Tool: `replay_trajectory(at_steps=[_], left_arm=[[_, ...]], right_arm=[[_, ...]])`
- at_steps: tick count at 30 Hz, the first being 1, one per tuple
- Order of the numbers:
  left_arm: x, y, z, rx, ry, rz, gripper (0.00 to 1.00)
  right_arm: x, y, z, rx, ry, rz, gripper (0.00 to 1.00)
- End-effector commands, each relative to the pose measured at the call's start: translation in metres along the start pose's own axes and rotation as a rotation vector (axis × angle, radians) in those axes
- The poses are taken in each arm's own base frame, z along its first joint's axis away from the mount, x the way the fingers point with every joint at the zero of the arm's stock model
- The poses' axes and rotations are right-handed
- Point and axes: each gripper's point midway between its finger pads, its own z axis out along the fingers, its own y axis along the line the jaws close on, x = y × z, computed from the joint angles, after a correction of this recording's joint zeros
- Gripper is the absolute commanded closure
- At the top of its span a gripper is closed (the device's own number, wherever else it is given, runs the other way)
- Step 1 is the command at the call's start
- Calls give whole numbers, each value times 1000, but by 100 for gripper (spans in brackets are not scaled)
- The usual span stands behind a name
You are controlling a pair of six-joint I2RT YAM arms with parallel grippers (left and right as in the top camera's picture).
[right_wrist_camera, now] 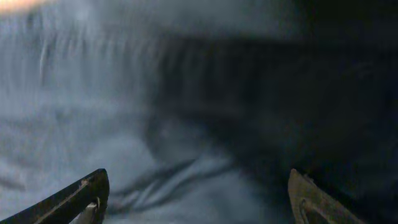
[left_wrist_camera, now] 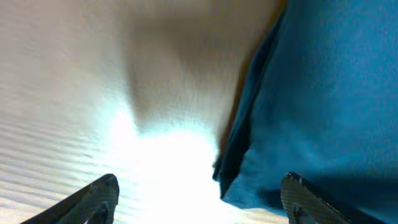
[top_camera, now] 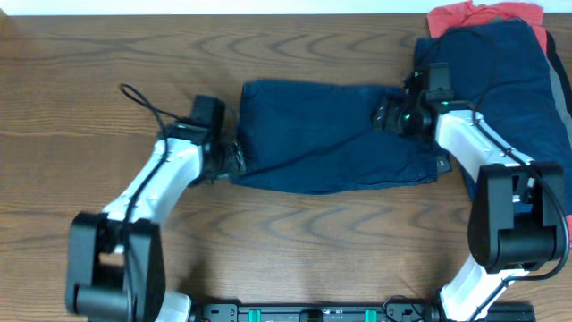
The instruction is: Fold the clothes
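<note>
Clothes, overhead: flat navy garment (top_camera: 322, 139) lies spread on the table (top_camera: 89, 54), roughly rectangular, long side running left to right.
Pile, overhead: second navy garment (top_camera: 500, 80) is bunched at the flat navy garment's right end, and the two appear to touch. A coral-red garment (top_camera: 483, 15) shows from under the pile's far edge, well beyond the flat navy garment's upper right corner.
Left gripper, overhead: left gripper (top_camera: 234, 159) sits at the flat navy garment's left edge, near the lower left corner. Jaw stance not readable in this view.
Right gripper, overhead: right gripper (top_camera: 386, 116) is over the flat navy garment's upper right part, beside the pile. Jaw stance not readable in this view.
Left wrist view: fingers (left_wrist_camera: 99, 196) are spread wide and nothing is pinched. The flat navy garment's folded edge (left_wrist_camera: 249, 124) runs down between them, with cloth on the right and bare table (left_wrist_camera: 93, 74) on the left. A bright glare patch lies on the wood next to the edge.
Right wrist view: fingers (right_wrist_camera: 87, 193) are wide apart and clamp nothing. Dark navy cloth (right_wrist_camera: 205, 124) fills the frame below them, creased and motion-blurred. Cannot tell whether the tips touch the fabric.
</note>
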Motion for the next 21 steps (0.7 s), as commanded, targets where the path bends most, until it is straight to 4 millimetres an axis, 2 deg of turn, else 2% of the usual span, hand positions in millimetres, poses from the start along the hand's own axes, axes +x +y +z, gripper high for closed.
replay_trajectory(at_steps=[1, 5, 10, 16, 21], left_arm=[[-27, 7, -31, 25, -107, -20, 10], [-37, 29, -42, 15, -143, -59, 8], [-38, 51, -43, -10, -130, -111, 6], [-40, 61, -43, -19, -131, -128, 6], [-40, 61, -43, -20, -131, -121, 6]], right_arm=[[6, 17, 0, 8, 12, -83, 10], [21, 30, 12, 26, 42, -132, 9], [42, 46, 37, 21, 88, -184, 9], [66, 53, 67, 28, 143, -231, 10], [72, 71, 69, 15, 144, -339, 10]])
